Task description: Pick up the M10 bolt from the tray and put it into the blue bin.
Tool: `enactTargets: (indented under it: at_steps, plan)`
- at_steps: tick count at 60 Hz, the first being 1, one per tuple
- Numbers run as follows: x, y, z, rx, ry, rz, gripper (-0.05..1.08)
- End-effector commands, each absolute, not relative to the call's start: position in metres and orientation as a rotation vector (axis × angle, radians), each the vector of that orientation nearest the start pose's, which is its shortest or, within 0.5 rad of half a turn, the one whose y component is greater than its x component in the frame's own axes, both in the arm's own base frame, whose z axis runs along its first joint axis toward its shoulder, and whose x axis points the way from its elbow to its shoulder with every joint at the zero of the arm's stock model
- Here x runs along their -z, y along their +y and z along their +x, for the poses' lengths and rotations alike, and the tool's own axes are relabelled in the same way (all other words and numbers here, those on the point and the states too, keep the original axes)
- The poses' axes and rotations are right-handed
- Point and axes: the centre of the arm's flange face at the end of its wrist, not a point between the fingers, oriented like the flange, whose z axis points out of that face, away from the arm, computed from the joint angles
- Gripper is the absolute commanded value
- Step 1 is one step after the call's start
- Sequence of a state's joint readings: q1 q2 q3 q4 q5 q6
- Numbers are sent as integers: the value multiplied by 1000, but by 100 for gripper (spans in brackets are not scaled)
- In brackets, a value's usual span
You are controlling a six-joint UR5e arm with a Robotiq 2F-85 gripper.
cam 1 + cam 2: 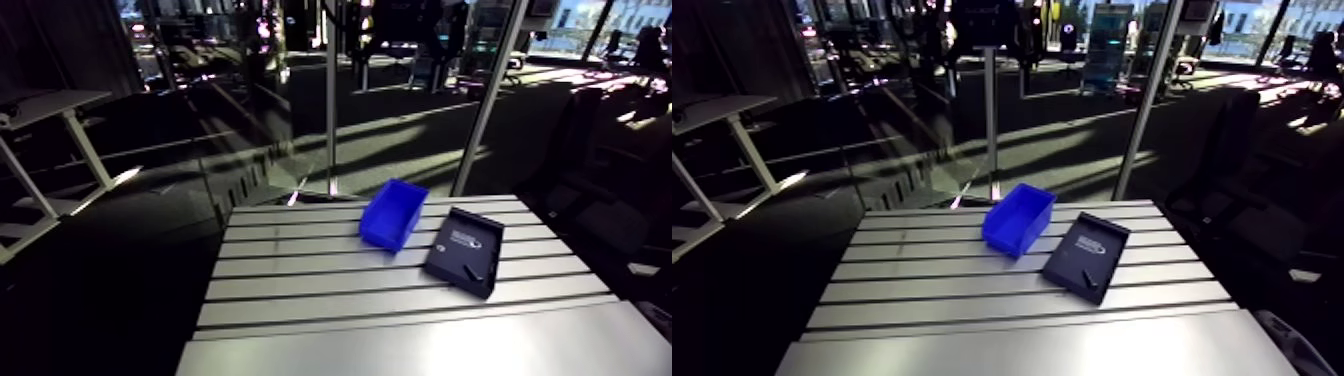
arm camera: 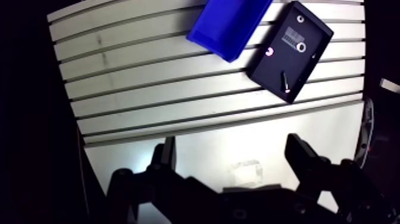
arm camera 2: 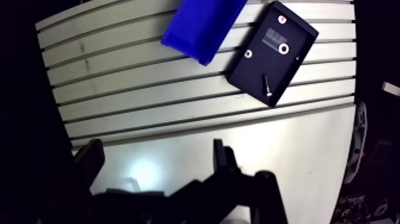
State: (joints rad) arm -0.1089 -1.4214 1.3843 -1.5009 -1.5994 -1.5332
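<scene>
A black tray (image 2: 311,59) lies on the slotted table, far ahead of my gripper. In the tray's near part lies a small dark bolt (image 2: 286,82), also seen in the arm view as the bolt (image 1: 472,271). The blue bin (image 2: 229,24) stands right beside the tray, on its left in the arm view, and looks empty, shown there as the bin (image 1: 392,213) and tray (image 1: 465,250). My gripper (image 2: 232,156) hangs high over the smooth front plate, open, with nothing between its fingers (image 2: 166,156). It shows in the arm view.
Three small ring-shaped parts (image 2: 301,46) and a label lie in the tray beyond the bolt. The slotted aluminium table (image 1: 330,290) stretches left of the bin. A smooth plate (image 1: 420,345) forms its front. Two upright poles (image 1: 331,110) stand behind the table.
</scene>
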Motion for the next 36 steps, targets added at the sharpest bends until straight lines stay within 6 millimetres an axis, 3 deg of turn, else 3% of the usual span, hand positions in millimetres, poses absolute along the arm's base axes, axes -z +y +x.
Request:
enactTargets:
  at_steps: [1, 36]
  plan:
    - [-460, -94, -555, -16, 3011, 304, 1]
    - [-460, -93, -555, -16, 3012, 307, 1]
